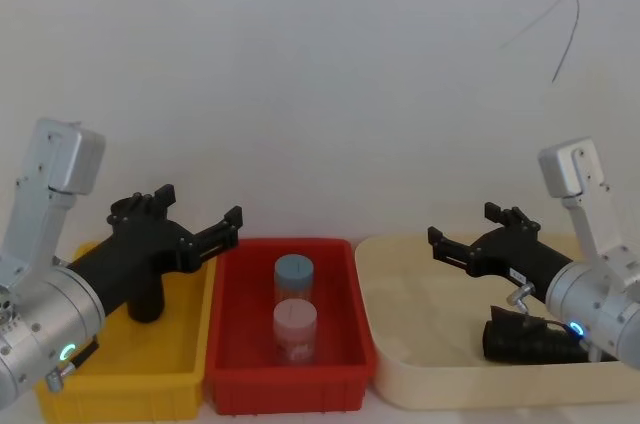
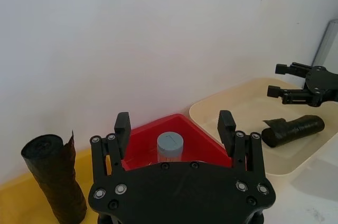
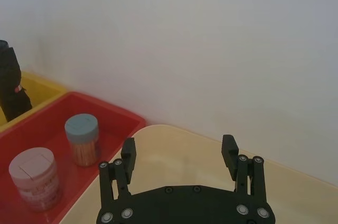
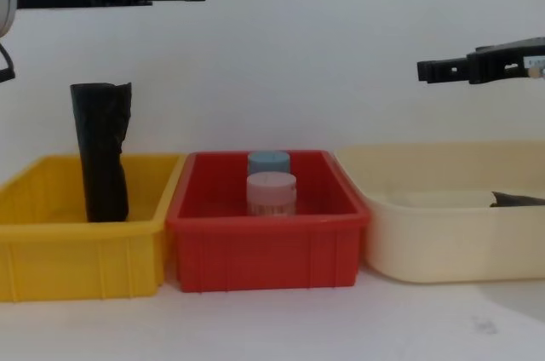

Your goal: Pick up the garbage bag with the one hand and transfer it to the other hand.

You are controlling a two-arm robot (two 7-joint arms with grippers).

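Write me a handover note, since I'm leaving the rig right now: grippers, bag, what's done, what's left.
Left gripper: jaws open, empty, raised over the yellow bin.
Right gripper: jaws open, empty, raised over the cream tray.
Bag: lies on its side in the cream tray, below the right gripper, apart from it. A taller roll stands in the yellow bin; it is not the job's.
Done: nothing that shows; the bag is in no gripper.
Left: grasp the bag with one gripper, then pass it to the other.
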